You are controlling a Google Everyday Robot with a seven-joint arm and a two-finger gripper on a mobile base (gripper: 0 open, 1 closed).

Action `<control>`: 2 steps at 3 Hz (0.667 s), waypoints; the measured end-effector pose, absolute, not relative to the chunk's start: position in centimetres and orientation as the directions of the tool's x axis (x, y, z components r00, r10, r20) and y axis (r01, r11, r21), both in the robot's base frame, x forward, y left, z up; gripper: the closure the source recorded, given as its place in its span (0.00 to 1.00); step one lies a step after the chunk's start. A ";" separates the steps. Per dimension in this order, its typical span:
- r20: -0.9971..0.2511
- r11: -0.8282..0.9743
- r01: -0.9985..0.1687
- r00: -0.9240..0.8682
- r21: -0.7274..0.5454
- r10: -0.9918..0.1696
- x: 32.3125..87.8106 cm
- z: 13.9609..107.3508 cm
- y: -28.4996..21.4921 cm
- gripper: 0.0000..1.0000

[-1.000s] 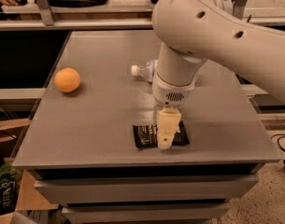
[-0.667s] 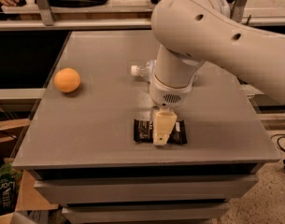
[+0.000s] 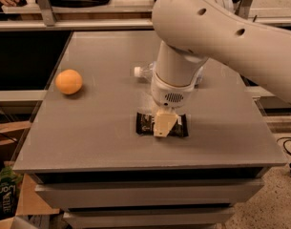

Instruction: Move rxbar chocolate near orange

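Note:
The rxbar chocolate (image 3: 146,123), a flat black wrapper with white lettering, lies near the table's front middle. My gripper (image 3: 164,124) points straight down onto the middle of the bar and covers its centre. The bar's two ends stick out left and right of it. The orange (image 3: 68,81) sits on the left side of the table, well apart from the bar and the gripper. My big white arm (image 3: 216,27) reaches in from the upper right.
A clear plastic bottle (image 3: 144,71) with a white cap lies just behind the arm, mostly hidden by it. The grey table (image 3: 97,142) has its front edge close below the bar. A cardboard box (image 3: 11,209) stands on the floor at the lower left.
My gripper has shifted a little to the left over the bar. The bar has moved a little toward the back, and the orange lies where it was.

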State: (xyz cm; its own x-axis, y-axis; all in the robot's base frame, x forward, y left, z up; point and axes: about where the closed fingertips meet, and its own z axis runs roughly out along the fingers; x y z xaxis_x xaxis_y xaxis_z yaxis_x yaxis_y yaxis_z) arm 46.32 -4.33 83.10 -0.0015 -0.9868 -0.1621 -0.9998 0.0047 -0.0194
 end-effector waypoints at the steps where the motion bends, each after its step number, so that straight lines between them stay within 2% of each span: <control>1: -0.173 0.041 -0.997 -0.030 -0.061 -0.984 47.2 84.2 -5.1 1.00; 2: -0.172 0.066 -0.991 -0.045 -0.119 -0.984 48.1 86.5 -6.1 1.00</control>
State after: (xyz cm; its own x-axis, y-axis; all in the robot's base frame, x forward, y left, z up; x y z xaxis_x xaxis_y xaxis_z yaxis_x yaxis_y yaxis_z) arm 48.13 -6.11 86.48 -0.0452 -0.9841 -0.1719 -0.9907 0.0662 -0.1186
